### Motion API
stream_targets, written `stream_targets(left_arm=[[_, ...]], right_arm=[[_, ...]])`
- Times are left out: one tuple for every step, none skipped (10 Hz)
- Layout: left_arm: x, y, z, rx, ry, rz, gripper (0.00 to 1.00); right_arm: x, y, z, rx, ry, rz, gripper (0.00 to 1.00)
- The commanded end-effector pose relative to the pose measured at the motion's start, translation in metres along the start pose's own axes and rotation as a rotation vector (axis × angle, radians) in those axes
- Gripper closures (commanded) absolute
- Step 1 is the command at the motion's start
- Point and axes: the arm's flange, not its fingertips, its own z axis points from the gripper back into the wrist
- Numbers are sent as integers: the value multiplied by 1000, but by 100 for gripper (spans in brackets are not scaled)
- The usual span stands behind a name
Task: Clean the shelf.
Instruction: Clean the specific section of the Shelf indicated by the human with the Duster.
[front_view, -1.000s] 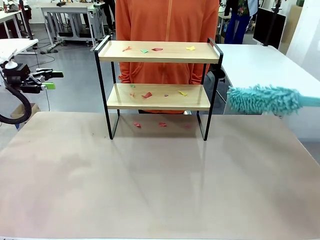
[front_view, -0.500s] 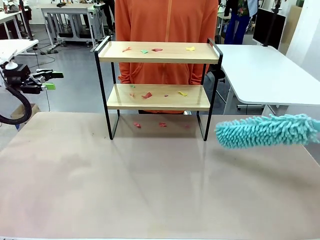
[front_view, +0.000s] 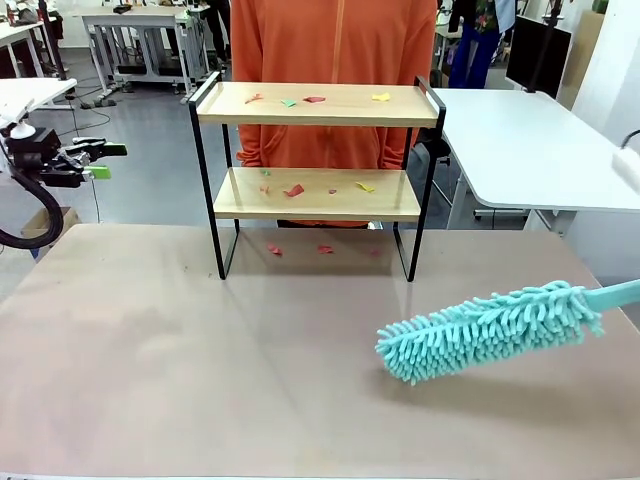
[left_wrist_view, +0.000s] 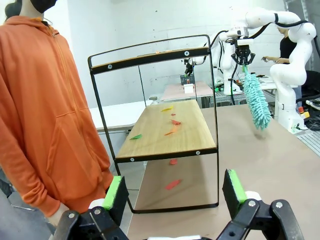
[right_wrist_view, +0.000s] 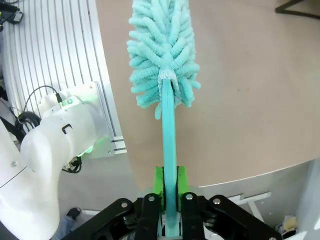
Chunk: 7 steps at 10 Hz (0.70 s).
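Well, your right claw (right_wrist_view: 170, 182) is clamped tight on the thin handle of the teal duster (front_view: 490, 330). The fluffy head hangs low over the right side of the surface (front_view: 200, 380); you cannot tell if it touches. The shelf (front_view: 345, 112) stands at the far middle of the surface, just in front of the person (front_view: 330, 40) in orange. So from the duster, the shelf lies farther away and to the left. The duster's long line runs on a slant, with its fluffy tip pointing left and toward the robot, while the 2 boards run straight from left to right. You will likely need to lift the head and turn it before it can slide along a board. Small paper scraps (front_view: 314, 99) lie on the top board, on the lower board and on the surface under the shelf, so no cleaning looks done yet. Your left claw (left_wrist_view: 175, 182) is spread wide and holds nothing, off past the shelf's left end. Your right arm has the tool, so it looks like the one to go.
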Motion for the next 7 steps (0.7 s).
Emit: stream_targets(left_arm=[[1, -3, -1, -7, 18, -11, 0], [1, -3, -1, -7, 18, -11, 0], [1, -3, -1, -7, 18, -11, 0], [1, -3, -1, -7, 18, -11, 0], [1, -3, -1, -7, 18, -11, 0], [1, -3, -1, -7, 18, -11, 0], [1, -3, -1, -7, 18, -11, 0]], right_arm=[[-8, 2, 4, -15, -12, -18, 87], [-8, 2, 4, -15, -12, -18, 87], [-8, 2, 4, -15, -12, -18, 87], [-8, 2, 4, -15, -12, -18, 87], [-8, 2, 4, -15, -12, -18, 87], [-8, 2, 4, -15, -12, -18, 87], [-8, 2, 4, -15, -12, -18, 87]])
